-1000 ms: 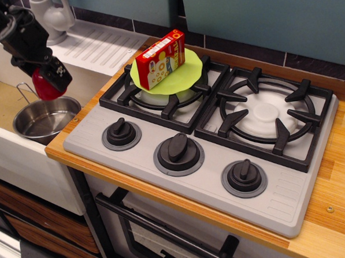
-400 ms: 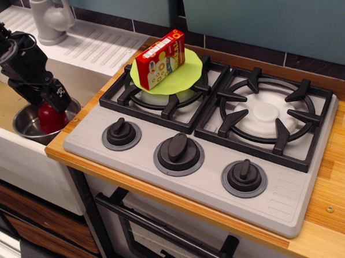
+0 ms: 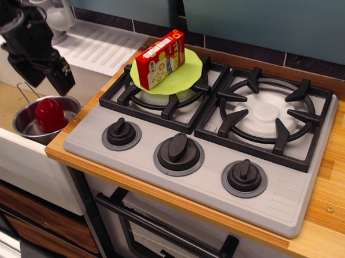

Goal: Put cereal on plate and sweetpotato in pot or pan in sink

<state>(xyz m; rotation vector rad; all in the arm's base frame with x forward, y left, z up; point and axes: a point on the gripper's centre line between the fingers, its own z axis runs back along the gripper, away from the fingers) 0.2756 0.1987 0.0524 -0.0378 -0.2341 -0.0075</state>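
The sweetpotato [image 3: 50, 114] sits upright inside the pot [image 3: 44, 119], which rests on the tan bottom of the sink [image 3: 3, 100] at about nine o'clock from the stove [image 3: 219, 138]. It looks like a smooth, glossy, hard plastic dome, so I judge it light and stiff but slippery; a hold across its widest middle, with the fingers on opposite flanks, should be safer than a pinch near the rounded top. The pot's thin wire handle [image 3: 23, 89] pokes out at roughly ten o'clock and offers little to grip.

The gripper [image 3: 42, 69] hangs above the pot, its jaws spread apart and holding nothing. The sweetpotato lies below them, at about six o'clock, clear of both fingers.

The cereal [image 3: 161, 59], a light cardboard box that could crush if squeezed hard, leans on the plate [image 3: 184, 73] over the rear left burner. Both placements appear finished.
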